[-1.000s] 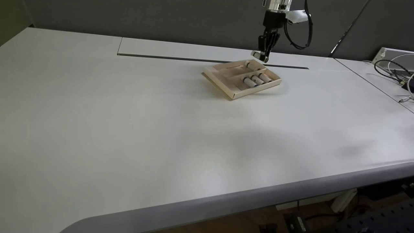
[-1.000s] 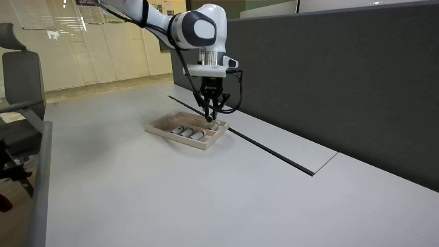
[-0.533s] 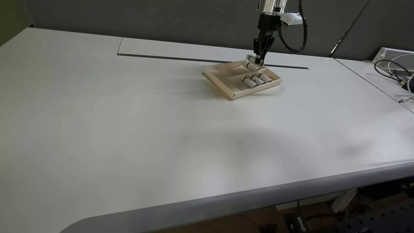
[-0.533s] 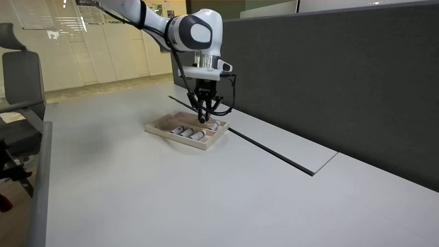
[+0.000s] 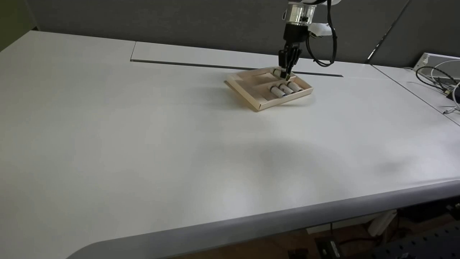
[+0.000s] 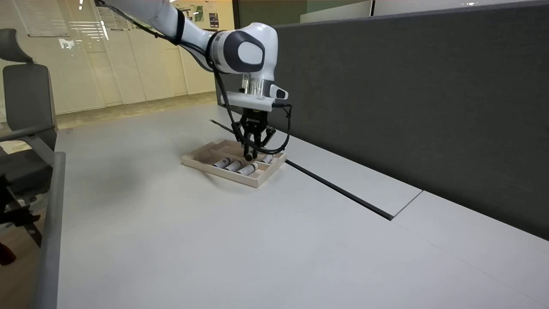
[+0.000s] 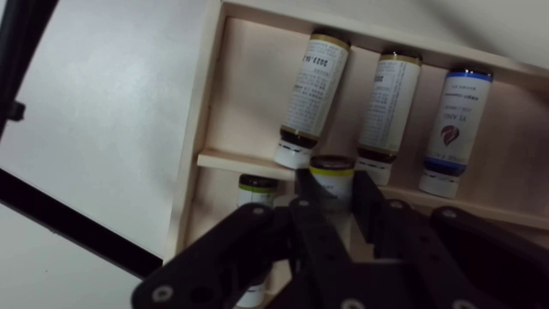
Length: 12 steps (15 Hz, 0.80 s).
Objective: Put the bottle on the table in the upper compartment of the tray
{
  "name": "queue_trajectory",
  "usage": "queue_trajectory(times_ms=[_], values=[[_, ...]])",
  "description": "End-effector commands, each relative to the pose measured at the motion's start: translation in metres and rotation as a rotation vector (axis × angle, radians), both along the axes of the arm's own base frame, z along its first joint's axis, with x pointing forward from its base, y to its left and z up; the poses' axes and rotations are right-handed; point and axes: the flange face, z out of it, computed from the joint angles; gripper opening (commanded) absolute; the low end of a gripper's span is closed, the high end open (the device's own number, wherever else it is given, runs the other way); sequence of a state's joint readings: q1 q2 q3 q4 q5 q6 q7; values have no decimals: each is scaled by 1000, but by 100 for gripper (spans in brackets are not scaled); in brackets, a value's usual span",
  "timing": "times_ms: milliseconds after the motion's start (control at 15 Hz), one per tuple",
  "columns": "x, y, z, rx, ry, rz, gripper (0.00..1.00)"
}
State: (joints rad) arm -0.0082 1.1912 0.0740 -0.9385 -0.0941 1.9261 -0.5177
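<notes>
My gripper (image 7: 333, 178) is shut on the bottle (image 7: 334, 186), a small whitish one with a dark end and a yellow band. The fingers hide much of its length. In an exterior view the gripper (image 6: 252, 150) hangs low over the tray (image 6: 223, 175), and the bottle's dark end (image 6: 249, 157) shows at its fingertips. The upper compartment (image 7: 206, 193) of the tray (image 7: 188, 128) holds a green-banded bottle (image 7: 257, 195), left of my gripper in the wrist view. The held bottle is over this compartment, its dark end near the divider. The tray (image 5: 285, 102) lies on the white table (image 5: 161, 144).
Several alike bottles (image 7: 315, 90) lie in a row in the neighbouring recess, their white caps at the divider (image 7: 240, 163). The tray's wide plain recess (image 5: 242, 83) is at the side. A dark partition (image 6: 407, 98) stands behind the table. A dark slot (image 6: 339, 189) crosses the tabletop.
My gripper has moved down toward the tray with the bottle held, and shifted left in both exterior views. The tray and the bottles in it have not moved.
</notes>
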Motion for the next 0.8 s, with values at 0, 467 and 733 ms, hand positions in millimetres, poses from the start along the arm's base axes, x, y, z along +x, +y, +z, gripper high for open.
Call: queue_trajectory(times_ms=[0,467,733], values=[[4,1,0,23,-16,-20,7],[11,4,0,35,-37,-28,7],[13,4,-5,37,-39,-30,7]])
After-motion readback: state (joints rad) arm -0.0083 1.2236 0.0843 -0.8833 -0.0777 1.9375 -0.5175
